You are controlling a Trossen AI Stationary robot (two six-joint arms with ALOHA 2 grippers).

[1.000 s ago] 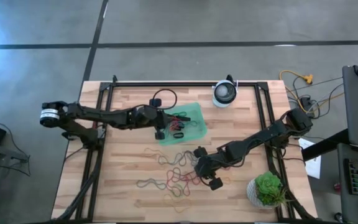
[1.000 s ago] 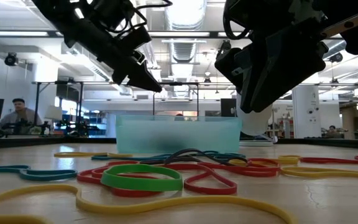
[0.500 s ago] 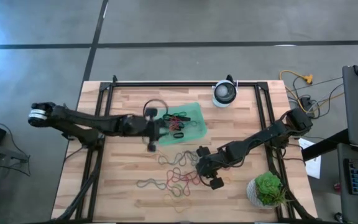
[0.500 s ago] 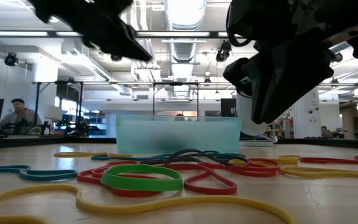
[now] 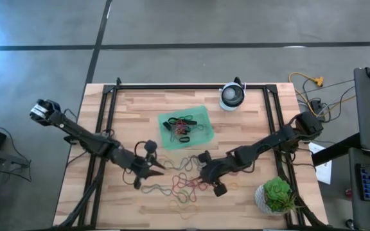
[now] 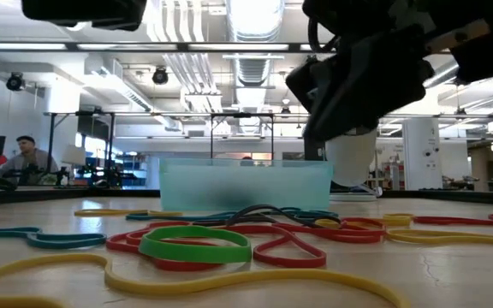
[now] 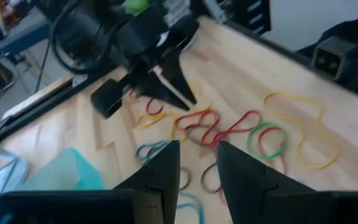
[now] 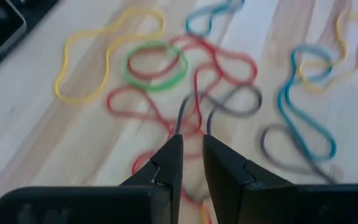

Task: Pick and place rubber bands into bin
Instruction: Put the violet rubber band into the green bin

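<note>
Behind rubber bands (image 5: 182,183): bin (image 5: 186,127), white device (image 5: 232,97).

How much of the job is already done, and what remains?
Done: a few rubber bands lie in the bin. In hand: nothing visible; the left gripper and the right gripper hover over the loose bands, empty. Left: most bands are on the table, including a green one.
</note>
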